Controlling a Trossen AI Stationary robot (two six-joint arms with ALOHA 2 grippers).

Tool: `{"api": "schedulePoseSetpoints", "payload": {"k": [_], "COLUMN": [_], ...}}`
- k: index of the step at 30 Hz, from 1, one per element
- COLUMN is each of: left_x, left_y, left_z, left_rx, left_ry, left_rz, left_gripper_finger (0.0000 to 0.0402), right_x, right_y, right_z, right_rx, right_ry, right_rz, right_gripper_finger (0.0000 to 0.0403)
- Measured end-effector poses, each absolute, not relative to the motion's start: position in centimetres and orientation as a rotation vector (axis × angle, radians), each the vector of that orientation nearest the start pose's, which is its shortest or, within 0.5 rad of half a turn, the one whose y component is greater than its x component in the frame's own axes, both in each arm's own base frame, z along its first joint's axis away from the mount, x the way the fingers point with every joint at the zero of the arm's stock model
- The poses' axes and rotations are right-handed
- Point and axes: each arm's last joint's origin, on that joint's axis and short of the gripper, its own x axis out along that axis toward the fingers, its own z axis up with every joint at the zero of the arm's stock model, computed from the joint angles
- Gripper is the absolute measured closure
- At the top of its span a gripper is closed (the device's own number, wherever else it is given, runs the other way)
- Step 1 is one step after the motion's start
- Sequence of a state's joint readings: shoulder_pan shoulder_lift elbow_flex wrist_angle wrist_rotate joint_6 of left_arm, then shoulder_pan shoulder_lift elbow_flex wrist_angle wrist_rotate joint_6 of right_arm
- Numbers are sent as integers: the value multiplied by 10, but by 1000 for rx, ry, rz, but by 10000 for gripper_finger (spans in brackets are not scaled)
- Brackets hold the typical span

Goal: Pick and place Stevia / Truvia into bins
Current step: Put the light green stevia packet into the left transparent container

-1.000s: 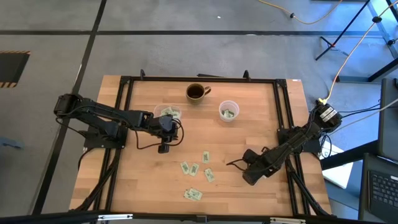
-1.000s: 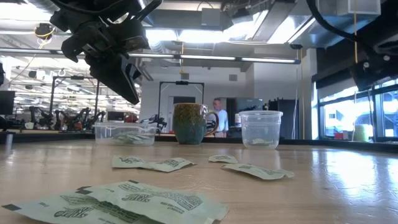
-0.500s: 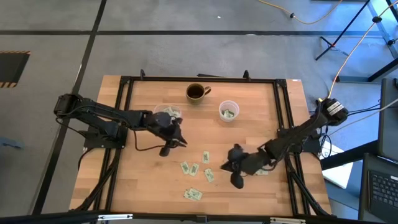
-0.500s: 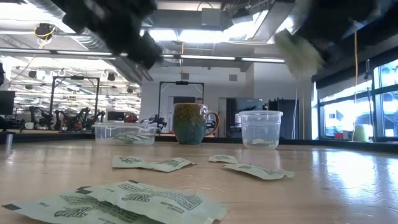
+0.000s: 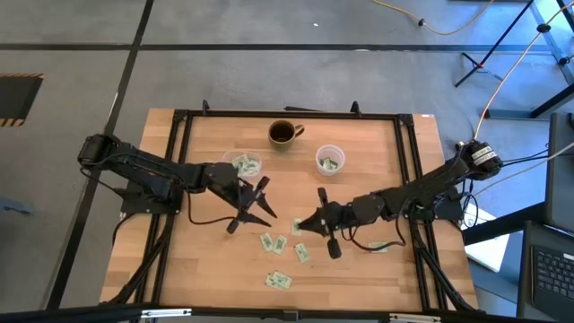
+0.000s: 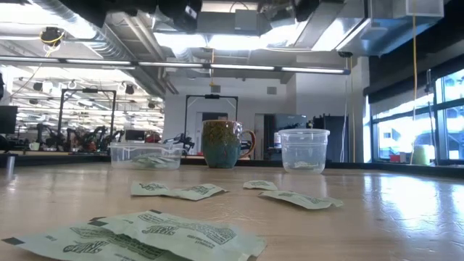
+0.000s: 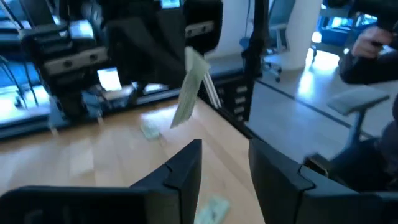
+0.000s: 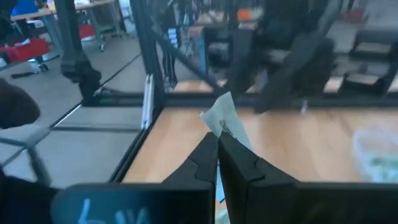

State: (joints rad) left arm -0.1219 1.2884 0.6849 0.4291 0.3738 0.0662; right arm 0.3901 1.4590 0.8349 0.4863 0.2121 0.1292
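Note:
Pale green and white Stevia sachets [image 5: 280, 244] lie flat on the table's near middle, and several more show in the low view [image 6: 177, 191]. The clear tub [image 5: 242, 163] and the round cup [image 5: 329, 160] at the far side each hold sachets. My right gripper [image 5: 307, 223] is raised over the table's middle, shut on one sachet [image 8: 222, 118]. My left gripper [image 5: 262, 202] hovers just to its left, open and empty [image 7: 225, 152]. From there the held sachet [image 7: 188, 87] is seen hanging in front of it. My right gripper pinches one sachet between its two shut fingers by one short end [image 8: 219, 132]. The rest of the sachet sticks out past the fingertips. In the left wrist view it hangs below the gripper, tilted, lifted clear of the table.
A dark mug [image 5: 284, 133] with a handle stands at the far edge between tub and cup. Another pale sachet [image 5: 377, 246] lies under my right arm. A black frame [image 5: 408, 161] borders the wooden table on its left, right and far sides. Bare wood lies between the bins and the loose sachets.
My right gripper has swung from the table's near right toward the middle, carrying the sachet with it. My left gripper has moved from beside the tub toward the near right and has risen out of the low view.

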Motion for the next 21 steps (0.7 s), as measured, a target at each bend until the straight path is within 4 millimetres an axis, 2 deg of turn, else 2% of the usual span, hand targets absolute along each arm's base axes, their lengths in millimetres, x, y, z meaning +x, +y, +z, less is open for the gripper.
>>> {"api": "schedulePoseSetpoints", "payload": {"k": [10,13,21], "left_x": [275,278,289], "left_y": [-42,-42,-43], "left_z": [253,255,245], "left_rx": [57,60,33], "left_ry": [134,78,67], "left_rz": [-378,-375,-393], "left_gripper_finger": [274,274,278], "right_x": [306,309,310], "right_y": [101,102,103], "right_z": [269,267,269], "right_rx": [91,68,36], "right_ry": [16,0,-39], "right_rz": [281,297,302], "right_gripper_finger": [389,389,389]}}
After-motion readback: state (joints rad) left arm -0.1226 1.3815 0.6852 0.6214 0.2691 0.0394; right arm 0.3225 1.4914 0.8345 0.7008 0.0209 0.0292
